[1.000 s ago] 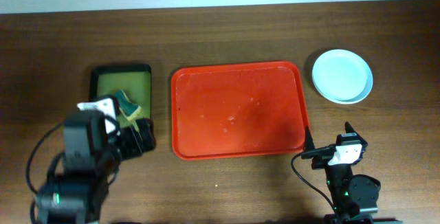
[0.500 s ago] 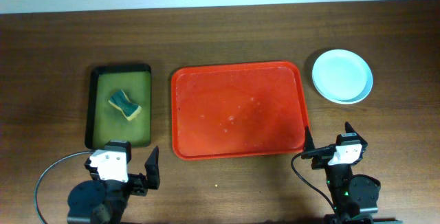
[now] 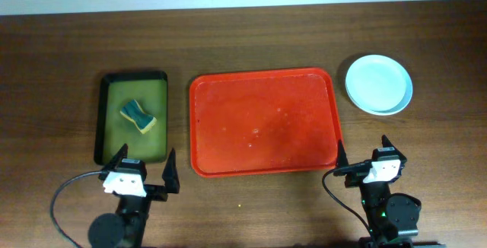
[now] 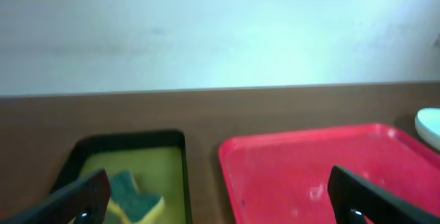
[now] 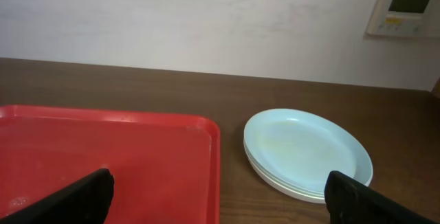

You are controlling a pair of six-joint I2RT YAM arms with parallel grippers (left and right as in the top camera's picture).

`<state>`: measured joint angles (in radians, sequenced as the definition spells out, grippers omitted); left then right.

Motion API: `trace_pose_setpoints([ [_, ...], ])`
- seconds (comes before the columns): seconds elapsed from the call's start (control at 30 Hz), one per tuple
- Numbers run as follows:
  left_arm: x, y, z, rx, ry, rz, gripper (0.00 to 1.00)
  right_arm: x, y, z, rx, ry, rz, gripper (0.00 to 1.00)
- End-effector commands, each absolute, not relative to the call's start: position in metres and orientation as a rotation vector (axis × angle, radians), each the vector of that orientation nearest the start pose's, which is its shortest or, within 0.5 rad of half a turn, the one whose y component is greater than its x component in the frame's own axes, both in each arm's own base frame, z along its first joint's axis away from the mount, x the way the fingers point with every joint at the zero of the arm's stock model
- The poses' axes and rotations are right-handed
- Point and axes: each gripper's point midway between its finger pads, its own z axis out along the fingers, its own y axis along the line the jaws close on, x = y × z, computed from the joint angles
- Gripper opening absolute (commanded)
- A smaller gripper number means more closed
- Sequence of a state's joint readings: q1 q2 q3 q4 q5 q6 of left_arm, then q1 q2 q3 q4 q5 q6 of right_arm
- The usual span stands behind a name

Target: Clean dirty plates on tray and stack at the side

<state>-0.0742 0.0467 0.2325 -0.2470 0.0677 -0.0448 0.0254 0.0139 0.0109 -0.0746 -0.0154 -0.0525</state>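
The red tray (image 3: 263,122) lies in the middle of the table with no plates on it; it also shows in the left wrist view (image 4: 309,169) and the right wrist view (image 5: 103,155). The pale mint-blue plates (image 3: 379,84) sit stacked on the table right of the tray, seen stacked in the right wrist view (image 5: 307,152). My left gripper (image 3: 144,173) is open and empty, near the front edge below the green tray. My right gripper (image 3: 362,157) is open and empty, in front of the tray's right corner.
A small olive-green tray (image 3: 134,116) with a dark rim stands left of the red tray and holds a green-and-yellow sponge (image 3: 138,116). The sponge also shows in the left wrist view (image 4: 134,195). A wall runs behind the table's far edge.
My left arm drew back from the green tray toward the front edge, leaving the sponge on that tray, and now sits raised on the left. The right arm has not moved.
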Motion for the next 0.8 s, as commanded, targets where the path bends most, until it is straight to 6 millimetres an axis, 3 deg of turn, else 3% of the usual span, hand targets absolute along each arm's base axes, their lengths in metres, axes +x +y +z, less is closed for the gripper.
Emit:
trace_pose_setpoints([
  [0.0,0.234,-0.028,0.208,0.084,1.571,-0.13,0.99,0.246,0.007,0.156,-0.063,1.648,-0.008,0.99],
  [0.47,0.246,-0.017,0.179,0.03,1.56,-0.076,0.99,0.246,0.007,0.156,-0.063,1.648,-0.008,0.99],
  [0.57,0.246,-0.009,0.156,-0.002,1.651,-0.035,0.99,0.246,0.007,0.156,-0.063,1.648,-0.008,0.99],
  [0.77,0.246,-0.009,0.156,0.124,1.646,0.081,0.99,0.246,0.007,0.156,-0.063,1.648,-0.008,0.99],
])
